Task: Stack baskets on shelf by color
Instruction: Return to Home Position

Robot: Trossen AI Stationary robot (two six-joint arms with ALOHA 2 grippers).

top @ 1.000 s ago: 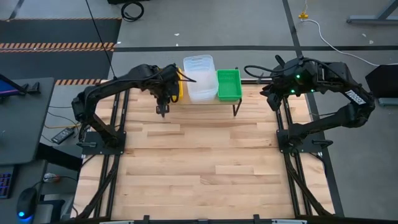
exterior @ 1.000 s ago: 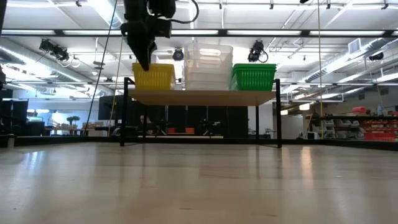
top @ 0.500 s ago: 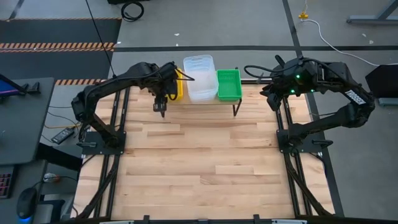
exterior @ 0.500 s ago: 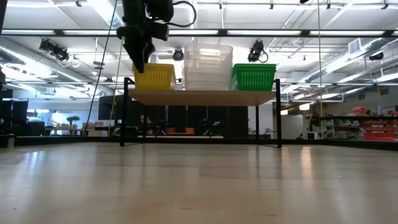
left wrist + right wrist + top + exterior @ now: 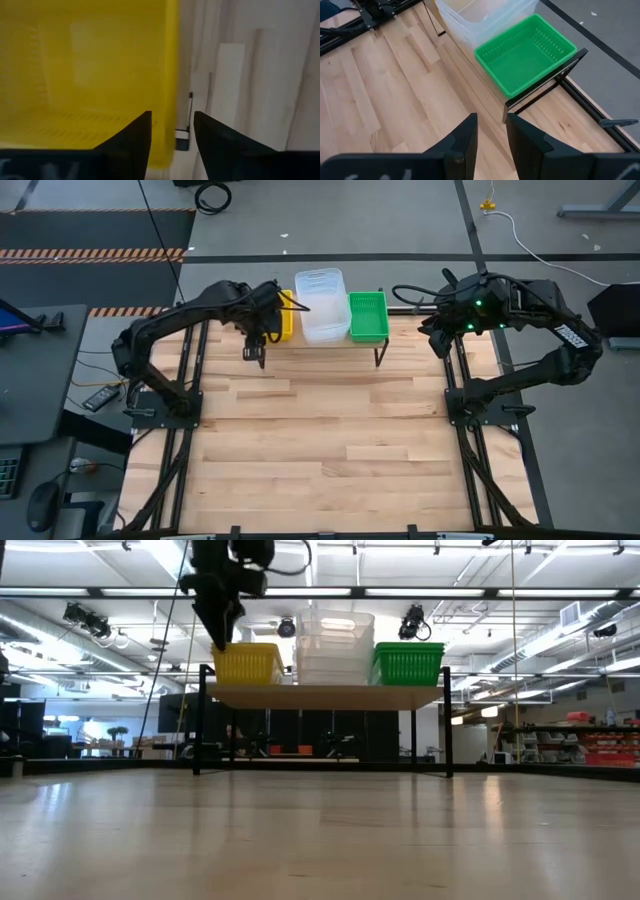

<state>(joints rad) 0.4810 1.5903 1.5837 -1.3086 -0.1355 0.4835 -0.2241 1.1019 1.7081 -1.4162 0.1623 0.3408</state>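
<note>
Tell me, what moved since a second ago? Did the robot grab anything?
The left gripper slid a little to the left, away from the yellow baskets on the shelf. It is open and took hold of nothing. The yellow baskets, clear baskets and green baskets stayed put, and the right gripper kept waiting, open, by the shelf's right end.
</note>
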